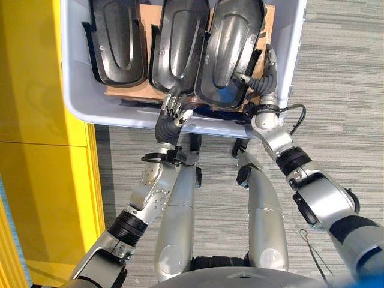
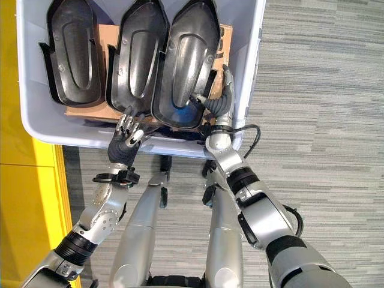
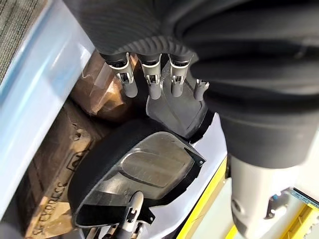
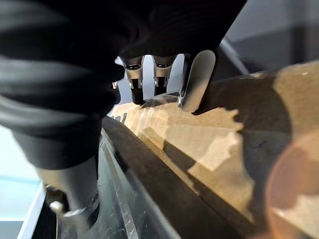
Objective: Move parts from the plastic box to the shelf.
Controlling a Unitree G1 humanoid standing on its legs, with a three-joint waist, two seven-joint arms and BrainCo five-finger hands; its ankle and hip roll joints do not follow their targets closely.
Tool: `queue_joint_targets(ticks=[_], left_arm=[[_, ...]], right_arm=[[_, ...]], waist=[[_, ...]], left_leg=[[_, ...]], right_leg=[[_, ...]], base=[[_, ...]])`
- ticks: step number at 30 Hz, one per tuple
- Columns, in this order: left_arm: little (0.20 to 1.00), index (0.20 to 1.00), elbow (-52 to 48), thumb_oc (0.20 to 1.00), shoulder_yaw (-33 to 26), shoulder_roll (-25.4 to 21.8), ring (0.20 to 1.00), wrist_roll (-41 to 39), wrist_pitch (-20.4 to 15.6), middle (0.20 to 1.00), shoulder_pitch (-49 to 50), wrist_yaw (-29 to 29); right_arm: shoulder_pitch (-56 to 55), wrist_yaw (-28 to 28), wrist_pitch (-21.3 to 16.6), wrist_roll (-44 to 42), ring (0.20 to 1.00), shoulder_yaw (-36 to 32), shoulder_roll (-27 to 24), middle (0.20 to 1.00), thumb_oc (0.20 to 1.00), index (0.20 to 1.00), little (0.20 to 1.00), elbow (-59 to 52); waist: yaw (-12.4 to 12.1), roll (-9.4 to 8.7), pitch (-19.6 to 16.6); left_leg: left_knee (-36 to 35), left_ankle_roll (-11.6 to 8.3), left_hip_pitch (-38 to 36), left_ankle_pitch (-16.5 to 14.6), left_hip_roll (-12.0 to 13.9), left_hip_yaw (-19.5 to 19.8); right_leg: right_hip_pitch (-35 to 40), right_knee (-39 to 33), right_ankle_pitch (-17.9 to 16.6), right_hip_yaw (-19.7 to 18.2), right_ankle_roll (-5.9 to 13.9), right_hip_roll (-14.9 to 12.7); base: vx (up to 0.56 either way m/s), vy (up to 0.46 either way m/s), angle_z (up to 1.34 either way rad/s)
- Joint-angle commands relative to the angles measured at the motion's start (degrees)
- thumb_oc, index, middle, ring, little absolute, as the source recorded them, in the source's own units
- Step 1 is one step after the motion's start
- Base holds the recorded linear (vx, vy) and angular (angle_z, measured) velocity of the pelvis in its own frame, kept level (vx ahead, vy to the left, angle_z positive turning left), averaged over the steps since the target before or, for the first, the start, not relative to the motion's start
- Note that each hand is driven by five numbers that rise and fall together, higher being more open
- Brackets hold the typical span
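Reaching into the pale blue-grey plastic box (image 1: 78, 102) with both hands: this is the pick step, nothing lifted out yet as far as I can judge.

Three black moulded plastic shell parts lie side by side in the box on a brown cardboard sheet (image 1: 129, 91): left part (image 1: 117, 42), middle part (image 1: 180, 45), right part (image 1: 231, 51). All three are inside the box walls. The shelf is out of sight.

Left hand (image 1: 173, 114) sits at the box's near wall, fingers curled loosely at the near edge of the middle part, close to where it meets the right one. Wrist view puts the fingertips (image 3: 154, 89) against a dark part edge, but I can't tell whether they actually clamp it.

Right hand (image 2: 217, 99) is down between the right part and the box's right wall, thumb on the part's rim, fingers (image 4: 197, 82) along the cardboard behind it. No pinch on the rim yet; the fingers are still open.

Next move, my read: close the right hand on the right part, then lift straight up clear of the box wall and the overlapping neighbour before turning toward the shelf.
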State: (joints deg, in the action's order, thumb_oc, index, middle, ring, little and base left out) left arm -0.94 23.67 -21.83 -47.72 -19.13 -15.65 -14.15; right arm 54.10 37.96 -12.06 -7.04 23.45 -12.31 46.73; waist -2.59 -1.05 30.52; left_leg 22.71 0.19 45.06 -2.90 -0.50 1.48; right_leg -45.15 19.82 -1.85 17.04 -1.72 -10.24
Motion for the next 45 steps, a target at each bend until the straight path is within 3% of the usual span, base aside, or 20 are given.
queue_joint_targets(ticks=[1,25,34,45], left_arm=[[1.000,1.000,-7.27,1.000,2.48,-1.69,1.000,1.87,-1.35,1.000,2.12,0.35],[1.000,1.000,-6.67,1.000,2.18,-2.63,1.000,1.27,-1.46,1.000,2.47,1.39],[1.000,1.000,-5.80,1.000,1.17,-2.37,1.000,1.41,-1.47,1.000,2.70,0.86],[1.000,1.000,-5.86,1.000,-0.23,-3.04,1.000,1.71,-1.09,1.000,3.90,0.77]], right_arm=[[-2.41,-4.53,6.98,3.18,0.200,6.20,-0.01,0.200,0.200,0.200,0.200,9.67],[-3.19,-4.29,6.64,1.44,0.200,3.86,-2.08,0.200,0.200,0.200,0.200,9.94],[-6.89,-3.07,4.30,0.54,0.200,2.05,-3.25,0.200,0.200,0.200,0.200,-4.74],[-11.89,-2.55,2.20,1.74,0.200,-1.23,-4.29,0.200,0.200,0.200,0.200,-20.10]], waist=[[-2.72,4.23,-0.73],[-2.65,2.85,-0.73],[-1.47,1.52,-0.73],[-1.09,-0.07,-0.74]], left_leg=[[1.01,0.84,-0.27,-4.43,-0.31,-2.48],[-1.60,1.05,-4.18,-3.64,-0.31,-2.47],[-3.82,1.34,-6.09,-1.50,0.08,-2.93],[-9.23,1.17,-13.45,0.34,0.50,-3.11]], right_leg=[[3.44,3.05,6.30,-4.41,7.82,-3.04],[6.81,1.41,5.20,-4.16,8.12,-3.13],[8.27,-0.72,3.34,-3.80,7.69,-2.84],[15.47,-5.42,1.48,-2.73,8.36,-2.44]], base=[[0.00,0.000,0.00],[0.00,0.003,0.01],[-0.03,0.000,0.00],[0.00,0.000,0.00]])
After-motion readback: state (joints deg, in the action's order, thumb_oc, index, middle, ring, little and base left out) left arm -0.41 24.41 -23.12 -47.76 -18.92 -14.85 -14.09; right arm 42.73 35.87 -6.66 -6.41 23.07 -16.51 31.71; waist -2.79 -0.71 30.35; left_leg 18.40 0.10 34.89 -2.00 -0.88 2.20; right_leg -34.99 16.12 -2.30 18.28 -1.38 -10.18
